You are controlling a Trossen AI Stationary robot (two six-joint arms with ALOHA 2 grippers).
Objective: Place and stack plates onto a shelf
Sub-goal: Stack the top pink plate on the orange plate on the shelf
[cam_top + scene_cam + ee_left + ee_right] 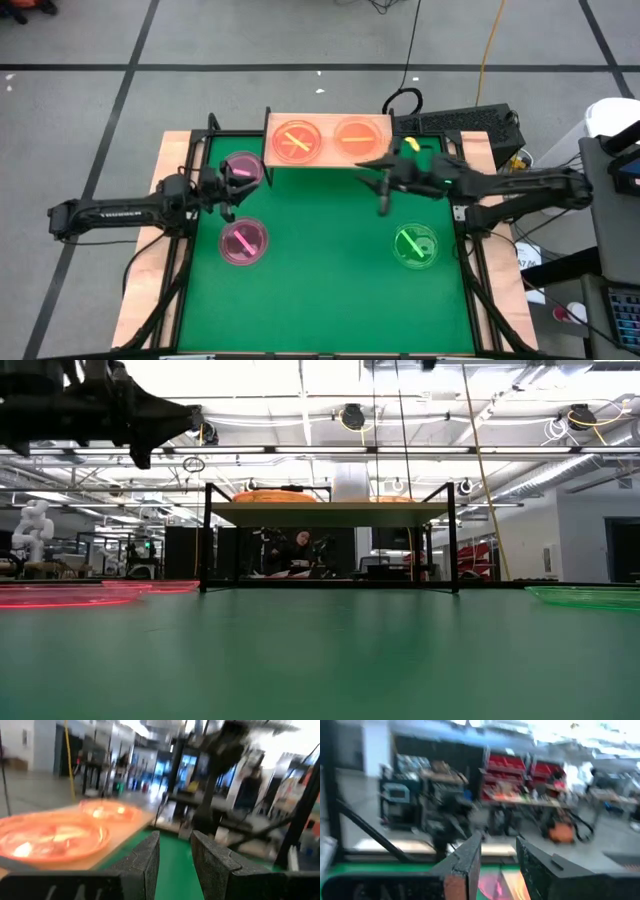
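Just in front of the shelf [328, 142], which already carries a stack of amber plates [297, 141] and another beside it, the right claw [383, 190] hangs empty with fingers slightly apart. The left claw [222, 190], likewise parted and empty, hovers between two pink plates [243, 241] on the counter [330, 270]. A careless swing by either arm could, I judge, knock the shelf and slide its thin dishes off.

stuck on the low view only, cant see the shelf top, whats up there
Observer: A stack of amber plates and another amber plate sit side by side on the shelf.
Operator: any plates left on the table
Observer: Three: two pink ones on the left side, one green plate on the right.
Operator: where are the grippers
Observer: Left gripper is between the two pink plates; right gripper is in front of the shelf's right end. Both empty, jaws slightly apart.
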